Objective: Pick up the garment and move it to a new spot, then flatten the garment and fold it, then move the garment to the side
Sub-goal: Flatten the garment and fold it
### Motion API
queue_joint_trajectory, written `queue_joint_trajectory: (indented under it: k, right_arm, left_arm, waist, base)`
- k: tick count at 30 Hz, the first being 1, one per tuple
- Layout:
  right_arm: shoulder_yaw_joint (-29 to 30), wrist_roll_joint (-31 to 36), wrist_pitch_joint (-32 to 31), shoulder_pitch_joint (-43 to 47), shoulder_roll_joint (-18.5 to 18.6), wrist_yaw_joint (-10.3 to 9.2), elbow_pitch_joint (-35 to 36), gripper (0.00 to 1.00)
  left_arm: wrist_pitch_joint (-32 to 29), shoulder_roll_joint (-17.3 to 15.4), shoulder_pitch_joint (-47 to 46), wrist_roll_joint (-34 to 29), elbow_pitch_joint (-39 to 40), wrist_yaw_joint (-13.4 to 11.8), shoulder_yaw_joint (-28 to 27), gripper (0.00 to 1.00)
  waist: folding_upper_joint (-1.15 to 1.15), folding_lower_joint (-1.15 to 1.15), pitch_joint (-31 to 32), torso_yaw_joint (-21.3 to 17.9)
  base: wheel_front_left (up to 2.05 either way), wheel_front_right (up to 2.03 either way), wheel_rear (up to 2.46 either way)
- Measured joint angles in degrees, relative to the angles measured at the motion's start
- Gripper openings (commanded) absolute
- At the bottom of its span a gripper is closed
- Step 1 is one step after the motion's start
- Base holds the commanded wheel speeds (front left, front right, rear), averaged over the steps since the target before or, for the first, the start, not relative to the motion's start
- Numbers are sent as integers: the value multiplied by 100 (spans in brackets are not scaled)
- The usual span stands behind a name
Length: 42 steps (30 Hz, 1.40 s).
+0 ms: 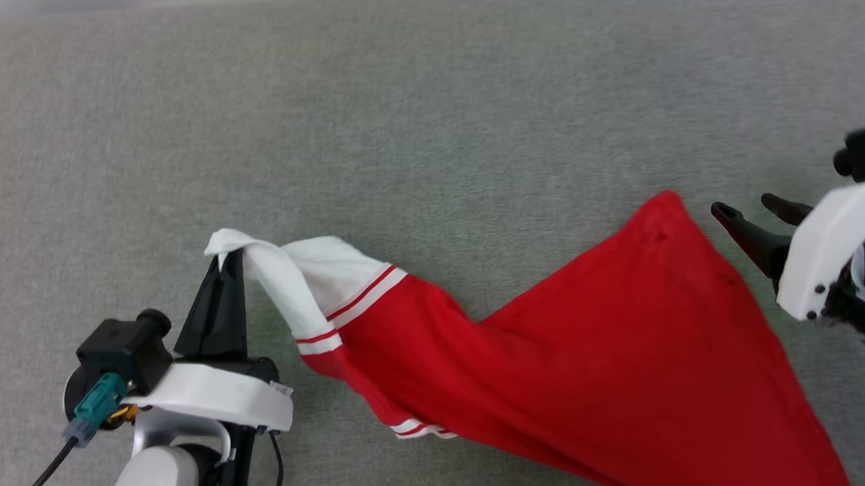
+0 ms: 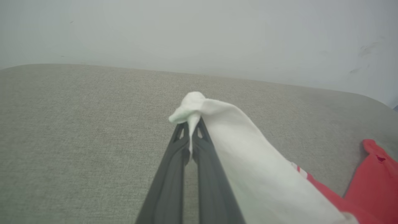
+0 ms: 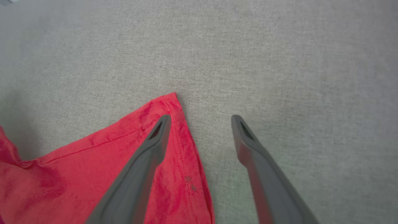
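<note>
At about 8 o'clock in the head view, the left gripper (image 1: 230,260) has its two smooth, dark, tapered fingers pressed tight together. They pinch a bunched tip of soft white sleeve, so this gripper is clamped on the garment (image 1: 590,353). The left wrist view shows the same pinch, with a small knot of white cloth poking out past the fingertips (image 2: 199,129) and the sleeve draping away toward 4 o'clock.

From that raised tip the garment sags across the grey-green woven surface (image 1: 426,90), running from 8 o'clock toward 5 o'clock. The white sleeve ends in a band of red-and-white stripes and gives way to a plain, matte red body. The red cloth rises to a pointed corner at about 3 o'clock and falls in a broad, loosely creased triangle to the bottom edge. A second striped cuff peeks out near 6 o'clock.

At 3 o'clock the right gripper (image 1: 741,206) has its fingers spread wide and holds nothing. In the right wrist view one finger (image 3: 146,155) lies over the stitched red corner and the other is over bare surface. Whether it touches the cloth, I cannot tell
</note>
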<state>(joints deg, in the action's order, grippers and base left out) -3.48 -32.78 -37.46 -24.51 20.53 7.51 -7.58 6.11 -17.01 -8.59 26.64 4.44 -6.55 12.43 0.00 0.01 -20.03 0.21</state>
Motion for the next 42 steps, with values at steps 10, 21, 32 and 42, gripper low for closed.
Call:
queue_joint_trajectory:
  k: [10,21,32,42]
  right_arm:
    - [-426,87,-1812,-826,92,-1,-376,100]
    - [-864,-56,-2119,-1044,159,-11,-604,0]
    - [-966,200,-934,-1382,169,-1,-977,0]
    - [-717,593,40,-2089,104,0,-1530,0]
  left_arm:
    - [249,178,-449,-22,-200,152,204,0]
    - [375,268,-542,65,-575,213,252,0]
    - [208,-240,-999,26,-737,383,86,0]
    - [-55,-343,-2752,291,-1936,703,-107,0]
  waist:
    - [0,0,-543,456]
    - [0,0,-528,572]
    - [0,0,278,372]
    - [0,-1,1057,152]
  base:
    - [0,0,0]
    - [0,0,0]
    - [0,0,0]
    - [0,0,0]
